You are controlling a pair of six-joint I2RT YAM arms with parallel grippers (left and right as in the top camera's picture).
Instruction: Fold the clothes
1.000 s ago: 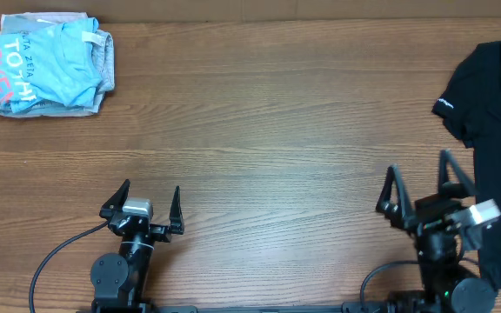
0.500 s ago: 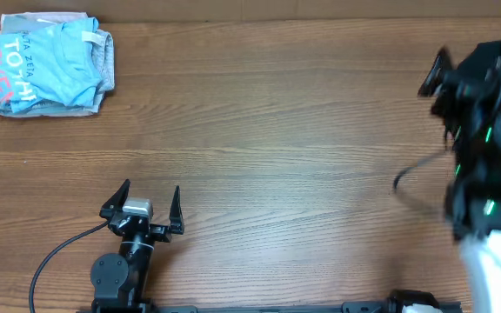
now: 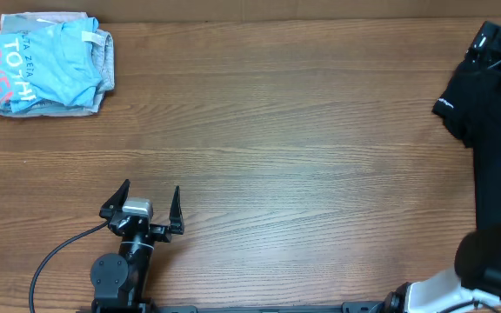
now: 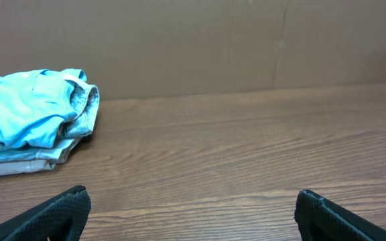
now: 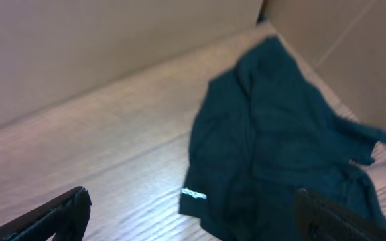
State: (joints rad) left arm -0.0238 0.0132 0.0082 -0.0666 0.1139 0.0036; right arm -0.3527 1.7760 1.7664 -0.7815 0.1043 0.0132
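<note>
A black T-shirt (image 3: 468, 109) lies crumpled at the table's far right, with a small white logo (image 5: 194, 194) on one sleeve edge. In the right wrist view the shirt (image 5: 273, 140) spreads into the corner between brown walls. My right gripper (image 5: 190, 193) hovers above it, fingers wide apart and nothing between them. From overhead, the right arm reaches from the front edge up to the back right corner, where the gripper (image 3: 491, 42) shows dark against the shirt. My left gripper (image 3: 151, 186) rests open near the front left, over bare wood (image 4: 191, 193).
A folded pile of light blue and grey clothes (image 3: 42, 63) sits at the back left corner, also in the left wrist view (image 4: 32, 124). Brown cardboard walls (image 5: 112, 47) close off the back and right sides. The wooden tabletop (image 3: 277, 148) stretches between the two piles.
The right arm has moved from its spot near the front edge and swung out to the back right, over the black T-shirt. The left arm has stayed still.
</note>
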